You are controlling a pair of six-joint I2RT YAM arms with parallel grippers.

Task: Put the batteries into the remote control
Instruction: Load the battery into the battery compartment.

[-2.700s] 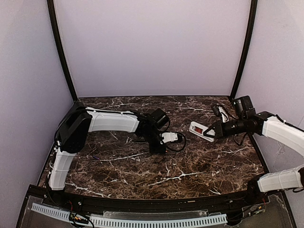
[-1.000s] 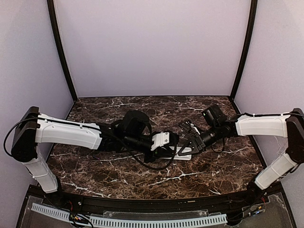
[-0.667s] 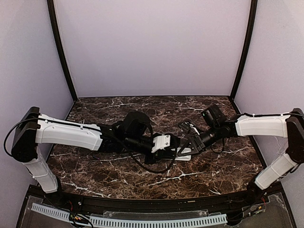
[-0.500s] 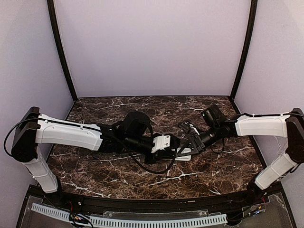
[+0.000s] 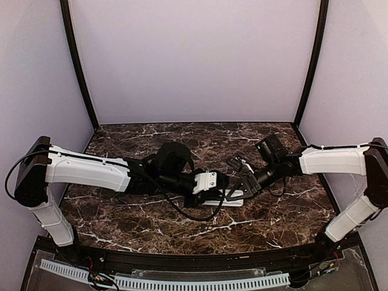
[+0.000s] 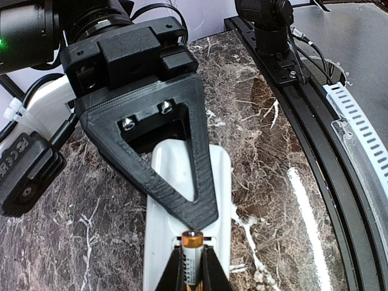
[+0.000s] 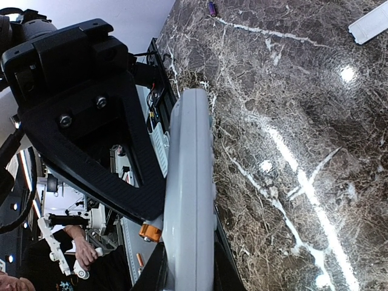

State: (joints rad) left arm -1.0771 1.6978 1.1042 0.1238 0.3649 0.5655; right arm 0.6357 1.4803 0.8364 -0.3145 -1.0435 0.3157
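a: how far along is the loading?

b: partway, i'd judge. the right pincer [image 7: 189,274] pinches the remote control [image 7: 191,151] through its thickness, low over the marble surface [image 5: 151,224] or resting on it, i cannot tell which. the left pincer [image 6: 193,277] is pressed onto a battery [image 6: 193,254], gold cap forward. that cap sits over the back of the remote control and touches the tip of one right finger [image 6: 206,200].

a: is it seated?

b: not that i can see. whether another cell is already inside the remote control is hidden. the loose white cover [image 7: 370,23] lies well apart from the remote control. so pushing this battery home, perhaps a second one, and closing up all look left to do.

a: and against the earlier frames?

b: a few seconds back the left pincer was drawn away, well apart from the remote control, which the right arm held alone. now both meet at it. over the last second almost nothing shifts.
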